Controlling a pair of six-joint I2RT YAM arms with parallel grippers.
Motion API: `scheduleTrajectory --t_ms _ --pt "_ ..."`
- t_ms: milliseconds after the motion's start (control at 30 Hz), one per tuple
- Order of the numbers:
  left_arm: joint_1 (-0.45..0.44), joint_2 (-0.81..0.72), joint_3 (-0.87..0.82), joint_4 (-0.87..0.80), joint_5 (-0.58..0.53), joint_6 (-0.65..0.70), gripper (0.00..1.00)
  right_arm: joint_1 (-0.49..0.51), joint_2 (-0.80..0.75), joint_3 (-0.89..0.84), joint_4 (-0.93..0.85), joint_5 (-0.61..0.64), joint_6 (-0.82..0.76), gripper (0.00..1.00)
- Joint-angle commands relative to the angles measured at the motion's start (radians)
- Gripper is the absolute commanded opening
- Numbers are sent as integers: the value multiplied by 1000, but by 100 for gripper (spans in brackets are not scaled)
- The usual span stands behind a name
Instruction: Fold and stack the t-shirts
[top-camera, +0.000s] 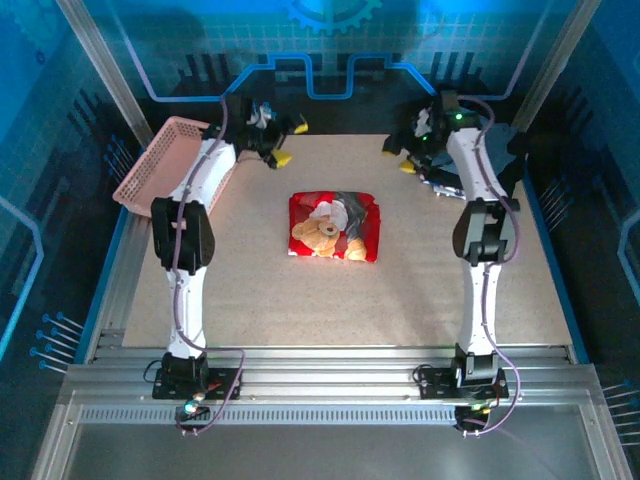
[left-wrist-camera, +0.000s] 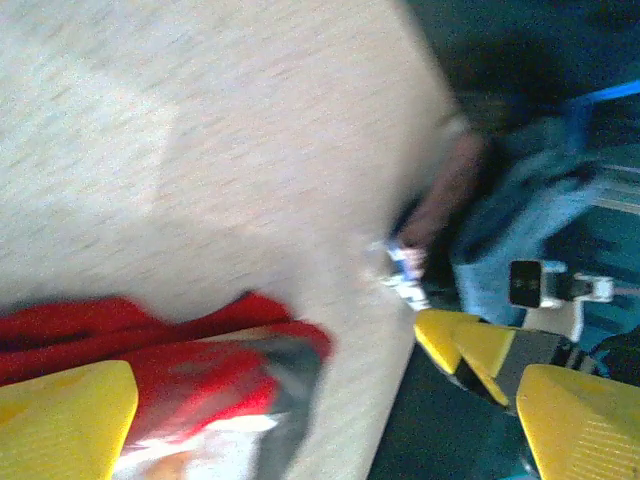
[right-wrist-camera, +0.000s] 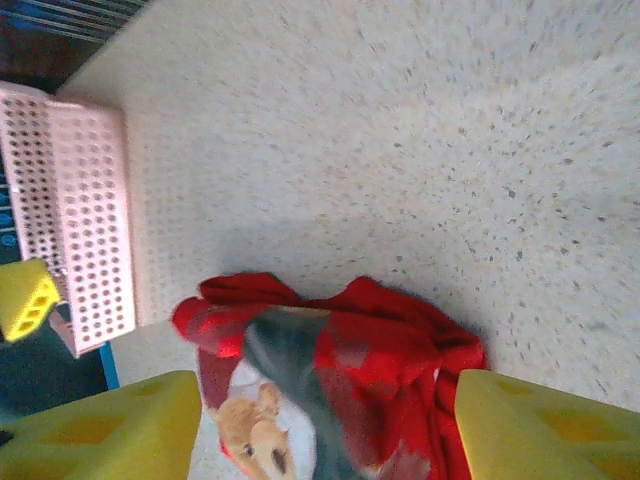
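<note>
Grippers both spread wide, nothing held. Left gripper (top-camera: 291, 143) sits over the far side of the table (top-camera: 430, 290), near the basket (top-camera: 160, 165); right gripper (top-camera: 399, 158) over the far right. Red shirt (top-camera: 335, 227) lies folded mid-table, bear print up, apart from both. Grey-blue shirt (left-wrist-camera: 520, 215) at far right corner.

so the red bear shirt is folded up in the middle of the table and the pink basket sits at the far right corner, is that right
Not quite. The pink basket sits at the far left corner, not the far right, as the top external view shows. The rest holds: the red bear shirt is folded up in the middle of the table.
</note>
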Motion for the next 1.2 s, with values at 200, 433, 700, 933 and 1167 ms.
scheduleTrajectory --t_ms 200,433,700,933,1167 --pt "-34 -350 -368 -12 5 154 90 88 -507 -739 276 -43 -63 70" --pt "-124 -264 -533 135 -7 74 24 212 -349 -871 587 -180 153 26" --pt "-101 -57 -471 74 -152 141 15 214 -117 -733 496 -49 157 20" --pt "-61 51 -392 -18 -272 187 19 203 -94 -684 423 41 113 44" --pt "-56 -83 -364 78 -158 160 64 208 -337 -726 319 152 26 66"
